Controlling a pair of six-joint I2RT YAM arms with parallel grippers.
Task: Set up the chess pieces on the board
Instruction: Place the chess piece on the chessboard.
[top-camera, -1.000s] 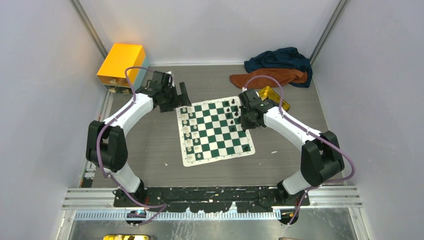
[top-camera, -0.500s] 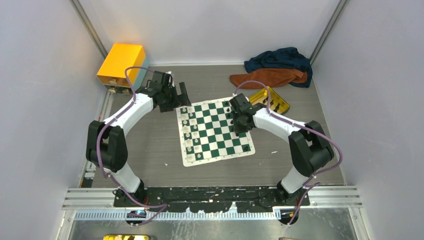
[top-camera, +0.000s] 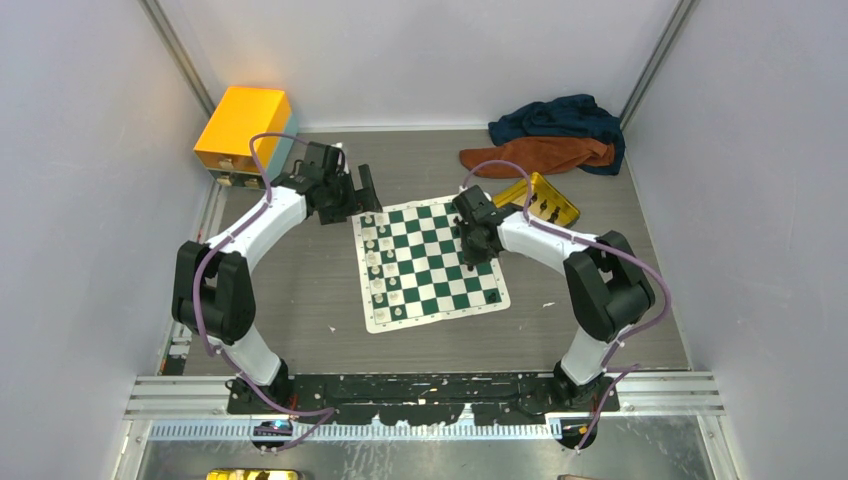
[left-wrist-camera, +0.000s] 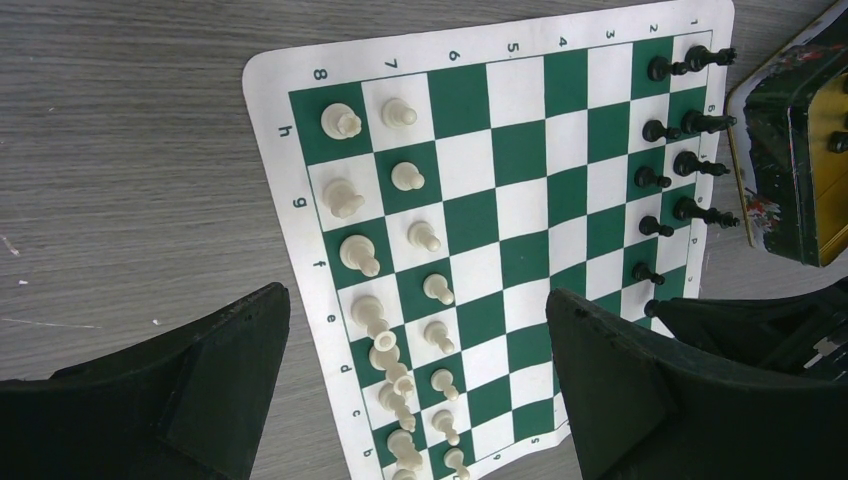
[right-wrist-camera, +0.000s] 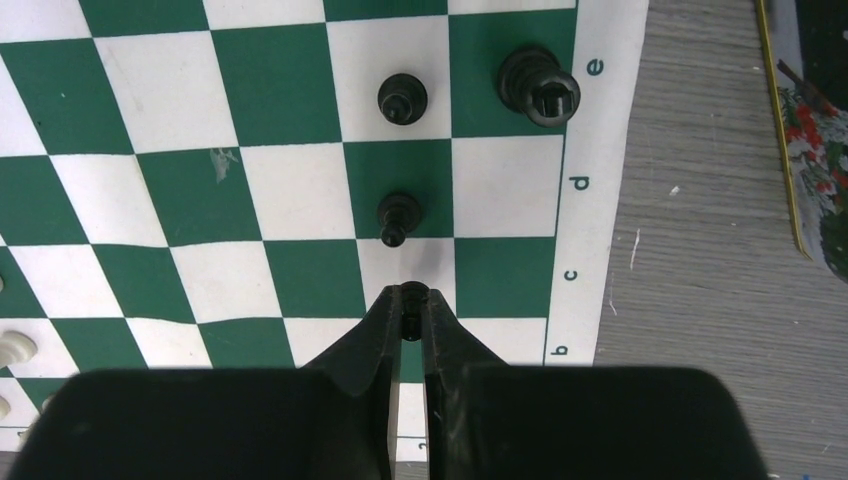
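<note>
The green and white board (top-camera: 428, 262) lies mid-table. Cream pieces (left-wrist-camera: 381, 336) fill its two left columns in the top view. Black pieces (left-wrist-camera: 686, 125) stand along its right edge. My right gripper (right-wrist-camera: 410, 300) is shut on a small black pawn (right-wrist-camera: 410, 294) and holds it over the second column from the board's right edge, near row c. Two black pawns (right-wrist-camera: 398, 215) and a larger black piece (right-wrist-camera: 538, 85) stand just ahead of it. My left gripper (left-wrist-camera: 420, 390) is wide open and empty, above the board's far left corner (top-camera: 358, 205).
A gold tin (top-camera: 540, 198) with more black pieces sits just off the board's far right corner. An orange box (top-camera: 243, 125) stands far left. Blue and orange cloths (top-camera: 555, 135) lie far right.
My right arm has swung left from the tin onto the board's right side. The left arm has not moved.
</note>
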